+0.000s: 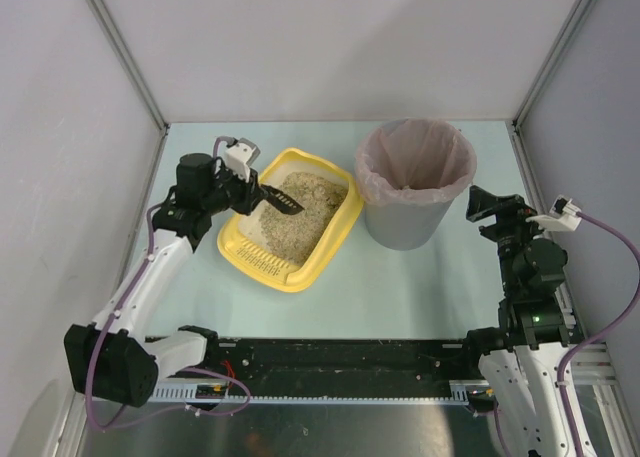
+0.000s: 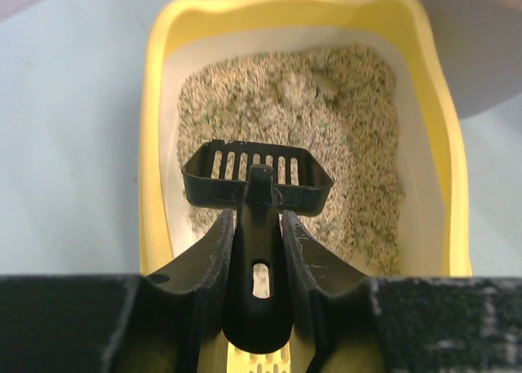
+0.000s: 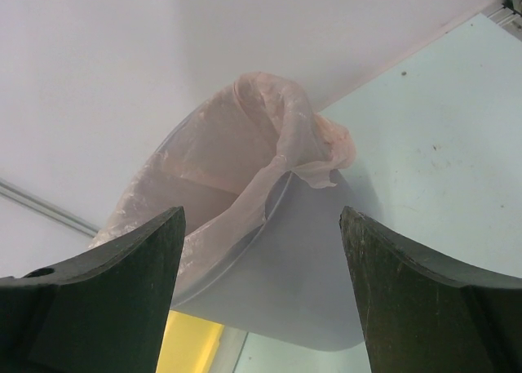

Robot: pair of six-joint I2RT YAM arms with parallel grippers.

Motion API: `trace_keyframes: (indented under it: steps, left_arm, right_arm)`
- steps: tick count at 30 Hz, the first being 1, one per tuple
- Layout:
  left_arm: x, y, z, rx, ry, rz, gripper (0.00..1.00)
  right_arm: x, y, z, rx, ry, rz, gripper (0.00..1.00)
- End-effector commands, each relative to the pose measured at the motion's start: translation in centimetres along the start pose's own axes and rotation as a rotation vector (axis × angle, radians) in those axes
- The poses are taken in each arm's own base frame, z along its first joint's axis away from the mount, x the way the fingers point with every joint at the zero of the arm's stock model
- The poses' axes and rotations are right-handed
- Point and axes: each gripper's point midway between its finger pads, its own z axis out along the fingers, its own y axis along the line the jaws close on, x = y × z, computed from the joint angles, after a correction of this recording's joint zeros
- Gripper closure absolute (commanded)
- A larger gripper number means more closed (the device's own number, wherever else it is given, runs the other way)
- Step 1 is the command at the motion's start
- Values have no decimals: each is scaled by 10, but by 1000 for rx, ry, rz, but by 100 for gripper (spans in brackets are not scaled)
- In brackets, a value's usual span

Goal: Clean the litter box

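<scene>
The yellow litter box point(image 1: 340, 227) lies left of centre, slotted lip toward the near side, with beige litter point(image 1: 300, 212) inside. My left gripper point(image 1: 258, 193) is shut on the handle of a black slotted scoop point(image 1: 283, 203), held just above the litter. In the left wrist view the scoop point(image 2: 257, 177) is empty over the litter point(image 2: 342, 144), the litter box point(image 2: 155, 144) rim is at the sides, and a pale clump point(image 2: 306, 83) lies at the far end. My right gripper point(image 1: 483, 205) is open and empty, right of the bin.
A grey round bin point(image 1: 415, 187) with a pinkish liner stands right of the litter box, close to its far corner. It is in the middle of the right wrist view point(image 3: 269, 250). Enclosure walls rise on the left, back and right. A black rail runs along the near edge.
</scene>
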Motion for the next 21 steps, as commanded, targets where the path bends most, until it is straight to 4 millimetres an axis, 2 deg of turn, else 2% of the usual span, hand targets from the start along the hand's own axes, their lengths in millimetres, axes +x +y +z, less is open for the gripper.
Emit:
trace_keyframes:
  steps: [1, 9, 17, 21]
  left_arm:
    - [0, -4, 1, 39, 55, 32, 100]
    - [13, -11, 13, 95, 100, -7, 100]
    - [22, -31, 26, 202, 129, -37, 100]
    - [37, -28, 37, 181, 177, -56, 100]
  right_arm:
    - [-8, 6, 3, -18, -37, 27, 19]
    - [-7, 3, 4, -5, -40, 24, 19]
    - [-5, 2, 6, -7, -35, 26, 19]
    - [-5, 2, 5, -8, -39, 23, 19]
